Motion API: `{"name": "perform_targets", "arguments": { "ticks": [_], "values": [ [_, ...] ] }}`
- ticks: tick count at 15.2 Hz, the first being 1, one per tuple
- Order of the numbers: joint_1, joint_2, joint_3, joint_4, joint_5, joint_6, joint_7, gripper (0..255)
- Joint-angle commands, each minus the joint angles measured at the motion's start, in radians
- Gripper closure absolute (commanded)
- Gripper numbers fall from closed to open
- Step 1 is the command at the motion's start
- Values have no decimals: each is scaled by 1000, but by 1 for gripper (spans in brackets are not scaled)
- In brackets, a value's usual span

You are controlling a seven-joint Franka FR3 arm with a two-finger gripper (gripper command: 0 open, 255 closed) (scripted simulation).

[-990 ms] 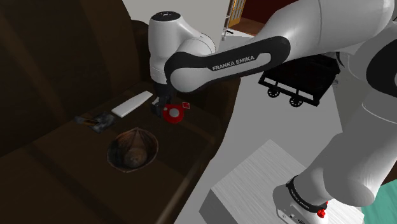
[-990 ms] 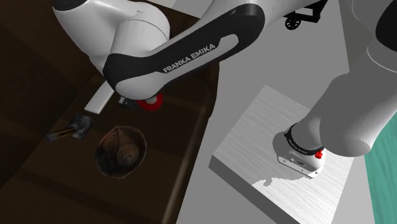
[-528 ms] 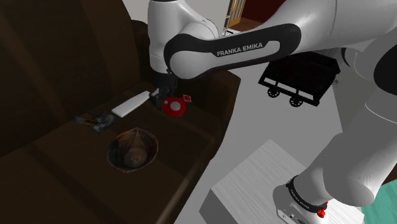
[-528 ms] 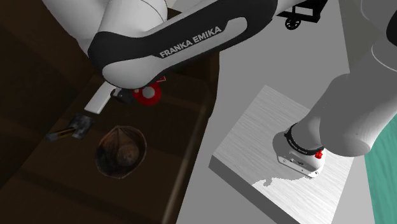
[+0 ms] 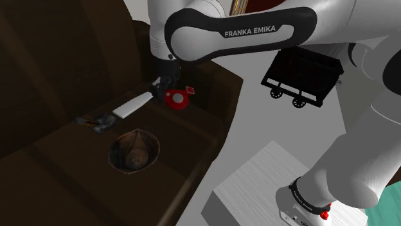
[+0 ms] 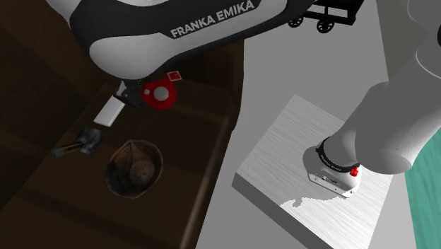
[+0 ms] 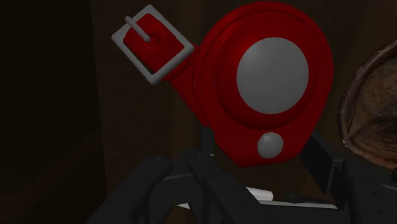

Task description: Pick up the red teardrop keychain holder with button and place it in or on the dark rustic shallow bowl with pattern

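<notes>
The gripper point(image 5: 166, 92) is clamped on the red keychain point(image 5: 175, 97), holding it over the dark brown surface point(image 5: 58, 170), well apart from the bowl point(image 5: 133, 151).

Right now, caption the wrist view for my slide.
Gripper clasping the red teardrop keychain holder, dark patterned bowl beside it.

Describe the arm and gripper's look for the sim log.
White, rounded arm links with dark joint bands. One band carries white "FRANKA EMIKA" lettering. The two-finger gripper is all black. The base collar is black with a small red part. No cables visible.
</notes>
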State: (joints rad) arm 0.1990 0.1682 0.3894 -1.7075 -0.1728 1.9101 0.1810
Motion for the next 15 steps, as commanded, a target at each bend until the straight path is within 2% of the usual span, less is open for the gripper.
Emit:
{"name": "perform_targets", "arguments": {
  "ticks": [1,9,15],
  "values": [
    [14,10,8,27,-6,-20,20,255],
    [163,170,60,240,-86,-114,207,255],
    [311,342,73,494,-160,-223,321,255]
  ]
}}
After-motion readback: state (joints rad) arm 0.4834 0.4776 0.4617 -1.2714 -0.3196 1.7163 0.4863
